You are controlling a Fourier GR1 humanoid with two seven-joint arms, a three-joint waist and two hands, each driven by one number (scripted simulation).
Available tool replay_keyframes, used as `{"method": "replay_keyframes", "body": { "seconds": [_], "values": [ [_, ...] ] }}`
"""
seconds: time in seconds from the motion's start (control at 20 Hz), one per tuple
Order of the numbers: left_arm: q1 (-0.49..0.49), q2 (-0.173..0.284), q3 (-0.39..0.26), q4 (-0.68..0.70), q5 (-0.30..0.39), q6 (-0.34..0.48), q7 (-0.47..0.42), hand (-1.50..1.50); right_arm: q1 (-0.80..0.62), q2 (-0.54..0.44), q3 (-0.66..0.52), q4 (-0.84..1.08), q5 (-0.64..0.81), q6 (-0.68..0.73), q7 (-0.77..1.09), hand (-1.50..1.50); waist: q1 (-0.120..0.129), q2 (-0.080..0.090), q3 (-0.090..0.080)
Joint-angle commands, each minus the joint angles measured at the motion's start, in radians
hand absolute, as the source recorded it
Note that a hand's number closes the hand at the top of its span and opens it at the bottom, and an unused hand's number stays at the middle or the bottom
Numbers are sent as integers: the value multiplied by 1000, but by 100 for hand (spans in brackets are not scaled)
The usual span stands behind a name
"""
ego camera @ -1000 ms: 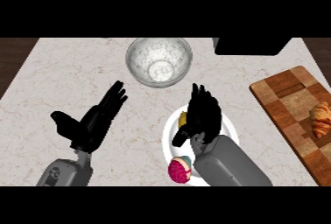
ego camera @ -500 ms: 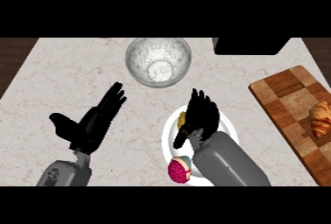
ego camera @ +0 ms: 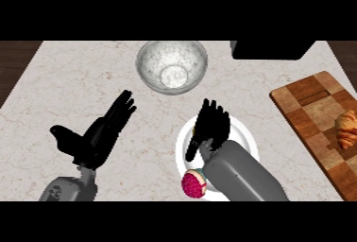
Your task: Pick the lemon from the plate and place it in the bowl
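Lemon cannot be seen in the head view: the right hand [ego camera: 211, 125] lies over the plate [ego camera: 241, 130], fingers straight and pointing toward the bowl [ego camera: 171, 65], so the fruit is probably hidden beneath the palm. A pink-topped item [ego camera: 194, 185] sits at the plate's near rim beside the forearm. The left hand [ego camera: 97, 134] rests open over the table [ego camera: 83, 75], fingers spread. A board [ego camera: 317, 106] with a croissant [ego camera: 345, 130] lies well to the right. The step appears to be the reach onto the plate; next the fingers must curl round the lemon before lifting it to the bowl.
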Motion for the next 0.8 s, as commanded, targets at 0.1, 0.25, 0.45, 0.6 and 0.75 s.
{"method": "replay_keyframes", "body": {
  "seconds": [0.1, 0.25, 0.45, 0.6, 0.75],
  "values": [
    [-27, -8, 12, 1, -7, 2, 16, 0, 5, 17, 57, 40, 5, -91, 206, -150, -5, -1, 0],
    [-22, 6, 27, -19, 9, -4, 50, 0, 1, 17, 50, 78, 11, -112, 188, -150, -4, 0, 0],
    [-33, -57, -8, 44, -38, 17, -19, 0, 8, 17, 84, 148, 8, -180, 163, -150, 1, 4, 0],
    [-2, -37, 16, 0, -22, 16, 16, 0, -2, 17, 24, 146, 25, -132, 125, -150, -8, 0, 0],
    [9, -69, -16, 31, -67, 26, -37, 0, -41, 17, 15, 160, -4, -146, 133, -150, -4, 1, 0]
  ]
}}
